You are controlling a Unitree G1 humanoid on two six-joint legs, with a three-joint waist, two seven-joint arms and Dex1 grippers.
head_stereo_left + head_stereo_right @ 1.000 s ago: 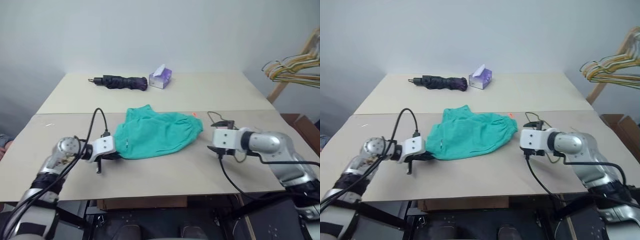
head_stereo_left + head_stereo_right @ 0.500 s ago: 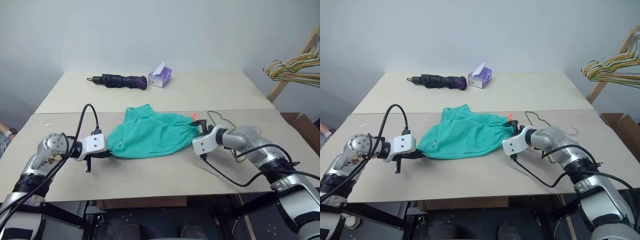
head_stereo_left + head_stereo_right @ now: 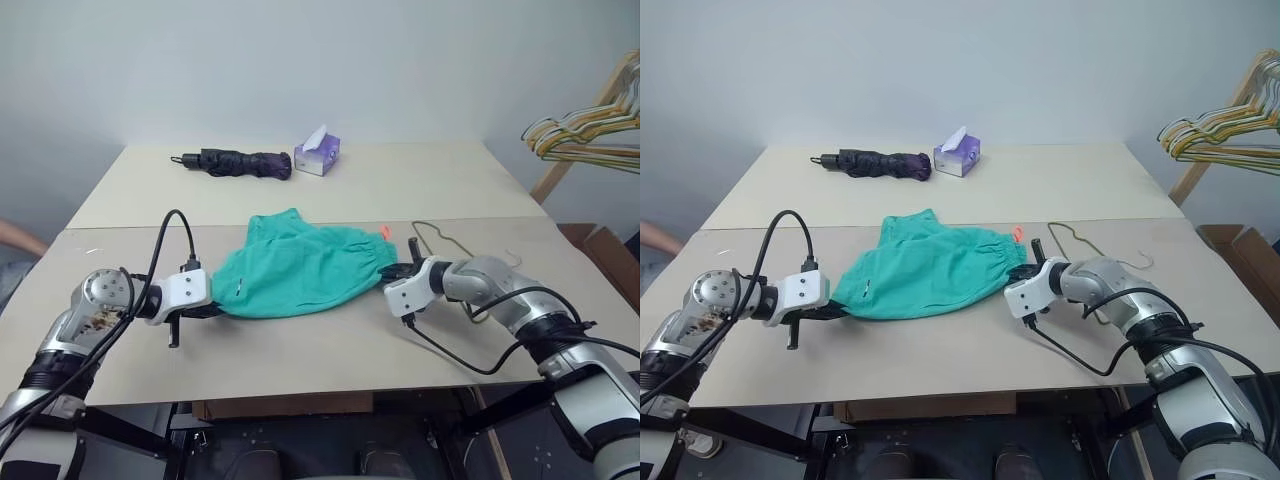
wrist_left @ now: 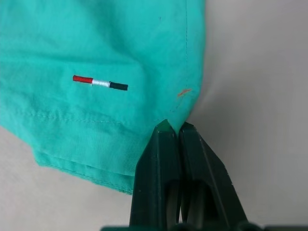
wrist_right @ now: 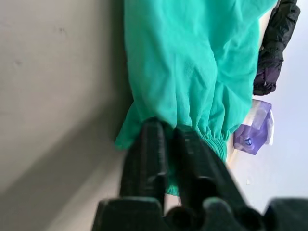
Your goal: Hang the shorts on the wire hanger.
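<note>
The near strip of the table point(image 3: 300, 370) lies bare in front of the shorts point(image 3: 300, 270); behind them a wide bare band reaches the folded umbrella point(image 3: 235, 162) and tissue box point(image 3: 318, 155) at the far edge, while the wire hanger point(image 3: 440, 240) lies right of the shorts

shorts point(image 3: 300, 270) mid-table point(image 3: 300, 350) — wire hanger point(image 3: 440, 243) right | umbrella point(image 3: 235, 163), tissue box point(image 3: 318, 156) behind
</note>
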